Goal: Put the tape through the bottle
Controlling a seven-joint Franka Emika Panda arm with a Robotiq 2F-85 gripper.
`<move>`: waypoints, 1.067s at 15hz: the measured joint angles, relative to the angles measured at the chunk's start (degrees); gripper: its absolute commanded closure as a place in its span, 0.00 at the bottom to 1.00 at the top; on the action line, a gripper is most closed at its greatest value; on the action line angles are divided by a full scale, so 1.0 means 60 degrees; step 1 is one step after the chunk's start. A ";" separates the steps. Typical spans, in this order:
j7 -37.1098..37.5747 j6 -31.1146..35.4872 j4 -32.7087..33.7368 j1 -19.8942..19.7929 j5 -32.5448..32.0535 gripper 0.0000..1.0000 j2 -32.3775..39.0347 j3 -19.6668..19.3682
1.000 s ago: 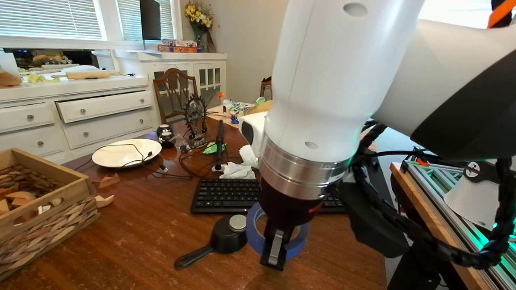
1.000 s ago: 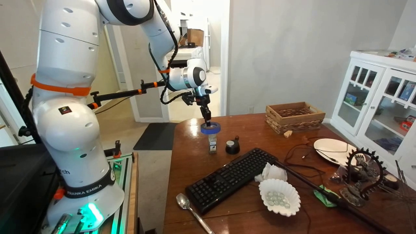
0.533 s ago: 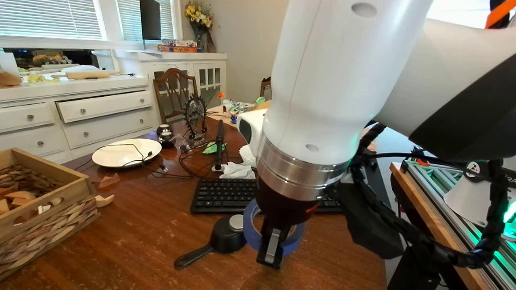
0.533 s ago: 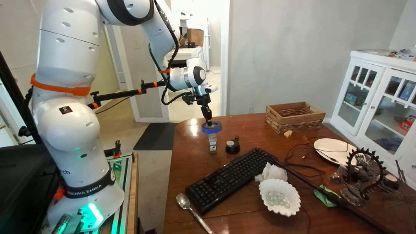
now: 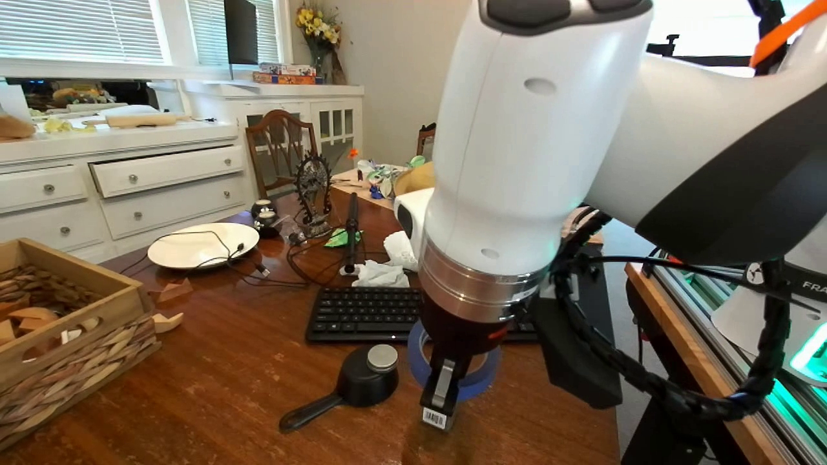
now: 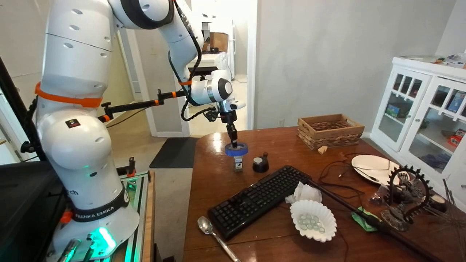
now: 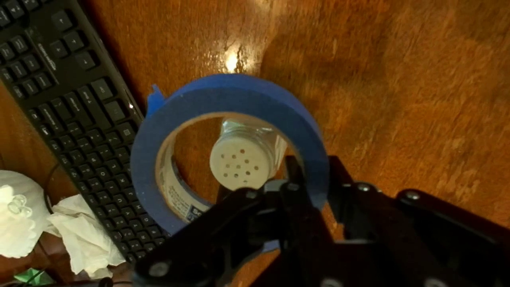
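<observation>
The blue tape roll is held level in the air, its ring seen from above in the wrist view. My gripper is shut on one side of the ring, one finger inside the hole and one outside; the gripper also shows in the wrist view. The small bottle stands upright on the table, its upper part hidden behind the tape. In the wrist view its white holed cap shows within the tape's hole, close to the inner finger. In an exterior view the gripper and tape show, but the bottle is mostly hidden.
A black scoop stands close beside the bottle. A black keyboard lies nearby, with a spoon and a white scalloped bowl beyond. A wooden basket and a white plate are farther off.
My gripper has moved down with the tape, which now overlaps the upper part of the bottle in an exterior view. The bottle and scoop have not moved.
</observation>
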 measured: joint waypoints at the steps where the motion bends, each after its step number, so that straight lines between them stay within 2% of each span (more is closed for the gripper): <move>1: 0.0000 0.0020 0.0005 -0.0025 0.0016 0.95 0.0081 0.0017; 10: -0.0001 0.0294 0.0065 -0.0126 0.0355 0.95 0.0691 0.0028; 16: -0.0277 0.0350 0.0284 -0.0316 0.1203 0.95 0.1049 0.0036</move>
